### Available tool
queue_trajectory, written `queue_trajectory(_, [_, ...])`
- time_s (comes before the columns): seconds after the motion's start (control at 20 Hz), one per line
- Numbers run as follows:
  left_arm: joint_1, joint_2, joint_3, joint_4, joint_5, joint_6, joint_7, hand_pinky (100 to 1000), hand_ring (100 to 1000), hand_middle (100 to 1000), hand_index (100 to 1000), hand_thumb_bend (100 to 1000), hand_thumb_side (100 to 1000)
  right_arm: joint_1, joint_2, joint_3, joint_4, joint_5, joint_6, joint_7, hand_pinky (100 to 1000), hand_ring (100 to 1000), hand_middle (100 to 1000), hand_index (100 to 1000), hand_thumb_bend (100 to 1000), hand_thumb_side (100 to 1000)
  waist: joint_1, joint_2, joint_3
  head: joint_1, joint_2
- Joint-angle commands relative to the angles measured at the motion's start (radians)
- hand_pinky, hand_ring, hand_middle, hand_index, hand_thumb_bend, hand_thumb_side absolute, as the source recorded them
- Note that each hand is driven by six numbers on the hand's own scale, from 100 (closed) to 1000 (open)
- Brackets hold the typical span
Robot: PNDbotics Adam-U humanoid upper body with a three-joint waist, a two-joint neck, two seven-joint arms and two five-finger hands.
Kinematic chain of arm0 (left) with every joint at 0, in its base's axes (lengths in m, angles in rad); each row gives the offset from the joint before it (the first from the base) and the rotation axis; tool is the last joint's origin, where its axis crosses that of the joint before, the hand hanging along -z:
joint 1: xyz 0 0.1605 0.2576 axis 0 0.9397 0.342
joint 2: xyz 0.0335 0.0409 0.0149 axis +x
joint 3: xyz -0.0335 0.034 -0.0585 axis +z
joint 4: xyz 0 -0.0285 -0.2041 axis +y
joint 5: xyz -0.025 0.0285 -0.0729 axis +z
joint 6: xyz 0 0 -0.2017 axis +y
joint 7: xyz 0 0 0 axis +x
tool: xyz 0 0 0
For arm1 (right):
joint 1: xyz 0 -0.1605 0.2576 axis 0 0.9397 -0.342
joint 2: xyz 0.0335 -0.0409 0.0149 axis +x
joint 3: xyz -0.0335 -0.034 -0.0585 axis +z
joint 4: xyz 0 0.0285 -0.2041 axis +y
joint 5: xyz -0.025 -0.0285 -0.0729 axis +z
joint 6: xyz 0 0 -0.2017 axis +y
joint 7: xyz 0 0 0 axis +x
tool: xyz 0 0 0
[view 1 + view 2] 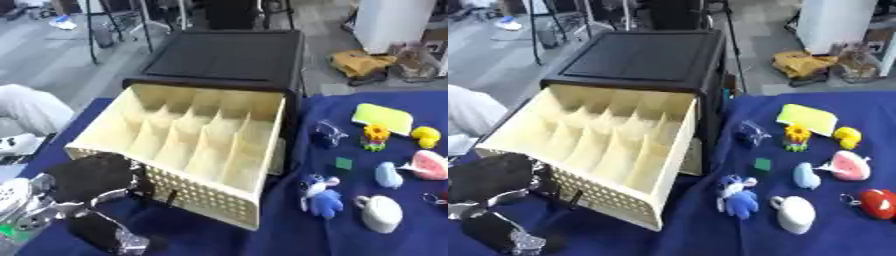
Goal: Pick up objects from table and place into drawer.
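Standing pulled out of its black cabinet (229, 57), cream drawer (175, 150) shows bare divided compartments. Left hand (87, 177) sits at drawer's front left corner, fingers curled, on what I cannot tell. Objects lie right on blue cloth (702, 225): blue plush (738, 196), white mug-shaped piece (794, 214), yellow-green pad (808, 119), yellow duck (849, 136), red piece (878, 202).

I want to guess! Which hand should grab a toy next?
Probably right. The toys, like the blue plush, lie on the right side; the left hand sits at the open drawer's front left corner. The right hand isn't visible.
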State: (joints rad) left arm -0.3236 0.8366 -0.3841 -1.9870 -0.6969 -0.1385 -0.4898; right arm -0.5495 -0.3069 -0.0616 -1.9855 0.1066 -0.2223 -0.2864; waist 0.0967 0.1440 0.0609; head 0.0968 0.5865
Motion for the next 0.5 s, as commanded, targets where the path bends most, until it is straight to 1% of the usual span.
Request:
queue_trajectory(0.05, [-0.005, 0.033, -0.003, -0.013, 0.005, -0.015, -0.018, 166, 514, 718, 1000, 611, 1000, -0.019, -0.02, 0.0, -0.015, -0.007, 0.002, -0.004, 740, 818, 675, 714, 189, 995, -0.002, -0.011, -0.003, 0.002, -0.011])
queue_trajectory(0.15, [-0.007, 0.034, 0.001, -0.013, 0.013, -0.015, -0.023, 295, 624, 739, 1000, 585, 1000, -0.019, -0.02, 0.0, -0.015, -0.007, 0.002, -0.004, 740, 818, 675, 714, 187, 995, -0.001, -0.012, -0.003, 0.003, -0.011])
queue_trajectory(0.2, [-0.006, 0.035, 0.002, -0.013, 0.021, -0.014, -0.025, 345, 658, 748, 1000, 566, 1000, -0.019, -0.02, 0.0, -0.015, -0.007, 0.002, -0.005, 740, 818, 675, 714, 187, 995, 0.0, -0.012, -0.003, 0.003, -0.012])
queue_trajectory(0.25, [-0.005, 0.036, 0.003, -0.013, 0.03, -0.011, -0.027, 414, 685, 756, 1000, 532, 1000, -0.019, -0.02, 0.0, -0.015, -0.008, 0.002, -0.005, 739, 818, 675, 714, 186, 995, 0.0, -0.012, -0.003, 0.003, -0.013])
queue_trajectory(0.3, [-0.003, 0.038, 0.003, -0.013, 0.041, -0.007, -0.03, 419, 684, 752, 1000, 518, 1000, -0.019, -0.02, 0.0, -0.015, -0.008, 0.002, -0.005, 739, 818, 675, 714, 186, 994, 0.001, -0.013, -0.003, 0.003, -0.014])
queue_trajectory(0.4, [-0.001, 0.042, 0.005, -0.013, 0.064, 0.004, -0.034, 436, 675, 693, 974, 444, 1000, -0.019, -0.02, 0.001, -0.015, -0.008, 0.003, -0.006, 740, 818, 675, 714, 185, 995, 0.002, -0.013, -0.003, 0.002, -0.016])
queue_trajectory(0.5, [0.0, 0.044, 0.007, -0.013, 0.082, 0.013, -0.034, 442, 665, 664, 955, 329, 1000, -0.019, -0.02, 0.001, -0.015, -0.008, 0.003, -0.006, 739, 818, 675, 713, 181, 996, 0.003, -0.013, -0.004, 0.002, -0.016])
